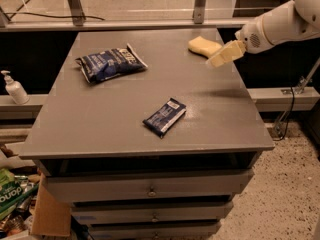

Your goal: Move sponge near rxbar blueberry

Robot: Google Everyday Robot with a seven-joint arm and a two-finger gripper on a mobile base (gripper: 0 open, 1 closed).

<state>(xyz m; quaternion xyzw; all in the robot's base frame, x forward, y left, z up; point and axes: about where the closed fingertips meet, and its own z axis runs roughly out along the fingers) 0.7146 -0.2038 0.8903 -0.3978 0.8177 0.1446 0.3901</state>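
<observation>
No print reads clearly on chip bag (110, 64) or rxbar blueberry (164, 117); hand (215, 60) hovers just beside sponge (201, 45).
</observation>
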